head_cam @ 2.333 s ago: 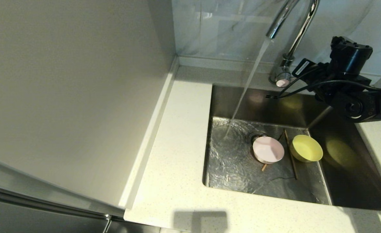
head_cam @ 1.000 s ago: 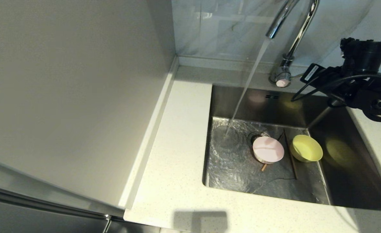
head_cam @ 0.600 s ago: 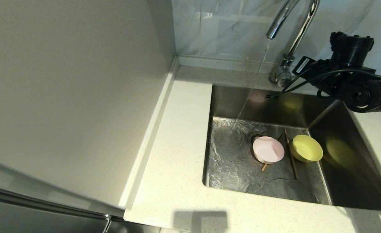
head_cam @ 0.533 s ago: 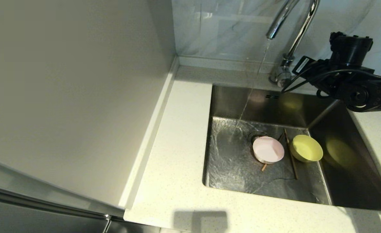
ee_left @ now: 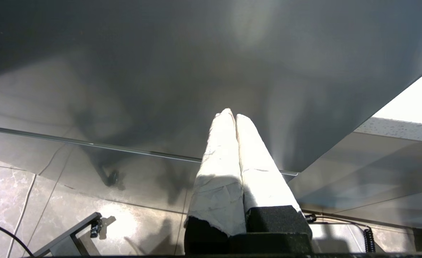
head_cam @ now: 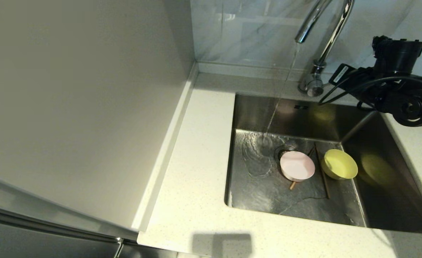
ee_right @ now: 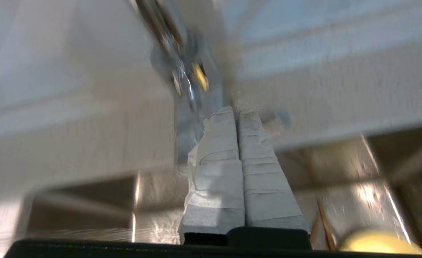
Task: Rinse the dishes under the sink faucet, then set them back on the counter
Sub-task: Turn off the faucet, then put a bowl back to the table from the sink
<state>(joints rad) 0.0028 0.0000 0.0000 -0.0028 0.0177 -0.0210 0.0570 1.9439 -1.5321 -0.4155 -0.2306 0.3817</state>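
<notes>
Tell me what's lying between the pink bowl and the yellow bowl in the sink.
In the head view, one wooden chopstick lies on the sink floor between the pink bowl and the yellow bowl.

Right end effector (ee_right: 236, 111) raised, fingers pressed together; left end effector (ee_left: 232, 116) likewise closed, empty

**Kitchen corner, from where I'm standing**

Pale marbled wall panel (head_cam: 246, 32) runs along the back, kinda glossy with soft reflections. A big plain beige cabinet side (head_cam: 78, 107) fills my left. Down low there's a marbled tile floor (ee_left: 3, 186), lit by a bright patch of light, with dark cabinet fronts (ee_left: 160, 71).
</notes>
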